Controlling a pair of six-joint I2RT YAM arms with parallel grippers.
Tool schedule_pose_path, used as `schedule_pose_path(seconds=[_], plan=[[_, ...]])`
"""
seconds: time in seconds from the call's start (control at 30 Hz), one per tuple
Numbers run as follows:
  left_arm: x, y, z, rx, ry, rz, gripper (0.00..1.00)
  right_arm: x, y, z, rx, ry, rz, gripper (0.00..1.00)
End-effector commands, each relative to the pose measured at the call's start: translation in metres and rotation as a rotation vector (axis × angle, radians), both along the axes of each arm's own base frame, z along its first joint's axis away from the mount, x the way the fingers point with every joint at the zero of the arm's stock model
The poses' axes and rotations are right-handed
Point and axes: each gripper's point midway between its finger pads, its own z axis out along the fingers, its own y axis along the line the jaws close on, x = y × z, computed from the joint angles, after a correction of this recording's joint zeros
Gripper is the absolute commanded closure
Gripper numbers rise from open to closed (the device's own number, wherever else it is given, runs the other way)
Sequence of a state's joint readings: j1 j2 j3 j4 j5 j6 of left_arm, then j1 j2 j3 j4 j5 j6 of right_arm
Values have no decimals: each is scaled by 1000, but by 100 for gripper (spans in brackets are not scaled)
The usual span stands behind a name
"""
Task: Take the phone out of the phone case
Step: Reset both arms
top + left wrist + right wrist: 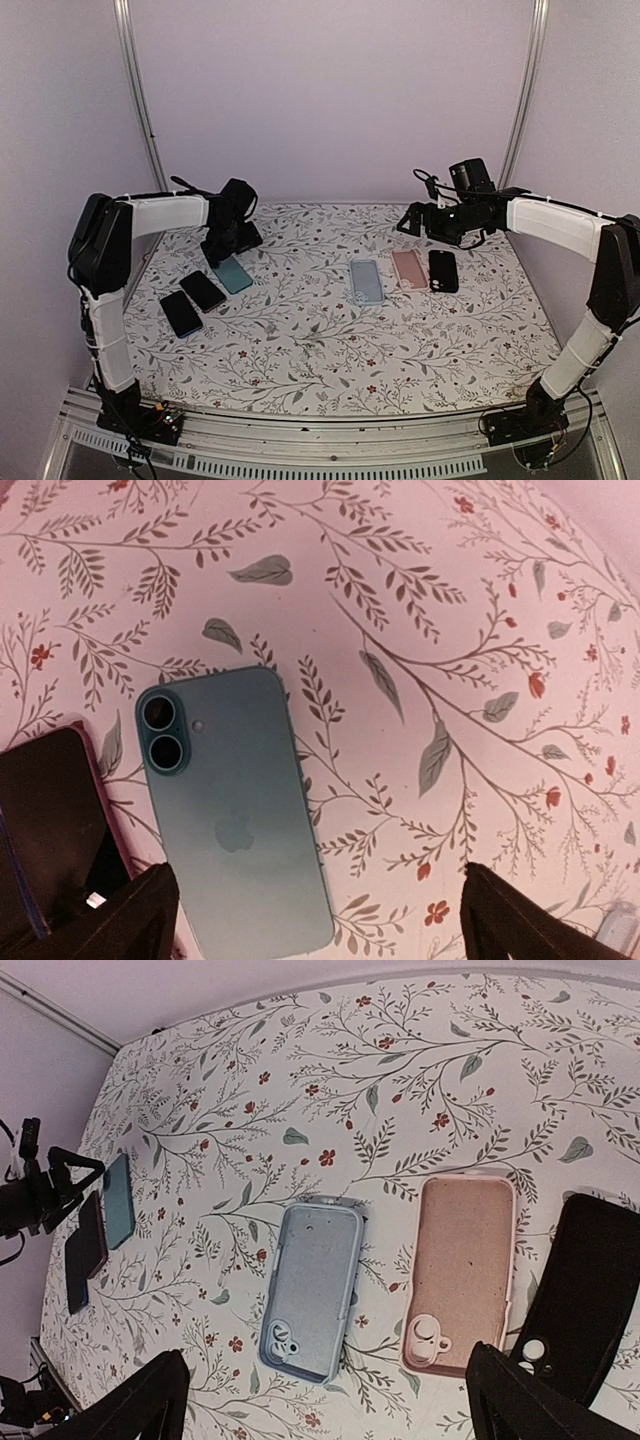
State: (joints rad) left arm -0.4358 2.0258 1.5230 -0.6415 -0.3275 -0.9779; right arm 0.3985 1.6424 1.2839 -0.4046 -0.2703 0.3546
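A teal phone (235,820) lies back up on the flowered cloth, with no case round it; in the top view the teal phone (233,274) is at the left. My left gripper (320,925) hovers open just over its lower end, one finger (120,920) at the phone's left, the other finger (525,920) well to its right. From above, the left gripper (227,245) stands right behind the phone. An empty light-blue phone case (312,1285) lies inside up below my right gripper (330,1405), which is open and holds nothing. The right gripper (412,221) hangs above the far right.
Two dark phones (203,290) (181,313) lie left of the teal one; one dark phone (50,830) nearly touches its edge. An empty pink case (409,269) and a black case (443,270) lie right of the blue case (366,281).
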Motion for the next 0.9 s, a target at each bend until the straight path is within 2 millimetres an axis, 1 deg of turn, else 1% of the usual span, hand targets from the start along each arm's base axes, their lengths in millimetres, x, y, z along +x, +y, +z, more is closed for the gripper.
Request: schedule_pose_path(seconds=[0.0, 0.1, 0.17, 0.2, 0.23, 0.27, 0.33, 0.4, 0.47, 0.57, 0.63, 0.67, 0.73, 0.77, 0.83, 0.87], plan=[[5, -13, 44, 26, -111, -144, 1, 7, -13, 23, -41, -85, -69, 1], [4, -24, 59, 8, -190, -257, 1, 10, -26, 25, -71, -140, -130, 1], [3, -31, 71, -18, -250, -321, 1, 9, -34, 32, -74, -197, -161, 1], [1, -33, 75, -25, -273, -347, 1, 9, -38, 32, -79, -219, -173, 1], [-1, -33, 85, -34, -307, -363, 1, 8, -41, 38, -78, -258, -185, 1], [-4, -33, 91, -36, -330, -377, 1, 9, -46, 38, -96, -299, -195, 1], [-7, -29, 100, -29, -364, -394, 1, 6, -57, 48, -112, -385, -228, 1], [-13, -25, 107, -27, -394, -412, 1, 3, -64, 52, -136, -462, -233, 1], [-16, -22, 117, -40, -445, -433, 1, -2, -75, 50, -176, -520, -256, 1], [-22, -5, 128, -5, -501, -416, 1, -3, -92, 50, -221, -564, -285, 1], [-28, 9, 136, 27, -562, -402, 1, -1, -105, 43, -230, -568, -301, 1], [-30, 13, 147, 29, -625, -407, 1, 0, -113, 40, -228, -573, -317, 1], [-38, 24, 159, 55, -719, -434, 1, -1, -130, 34, -227, -591, -354, 1], [-42, 30, 168, 88, -774, -456, 1, 0, -139, 35, -219, -612, -380, 1], [-53, 42, 174, 200, -857, -505, 1, 0, -157, 29, -210, -620, -421, 1], [-58, 51, 175, 249, -883, -487, 1, 0, -165, 25, -208, -622, -438, 1]])
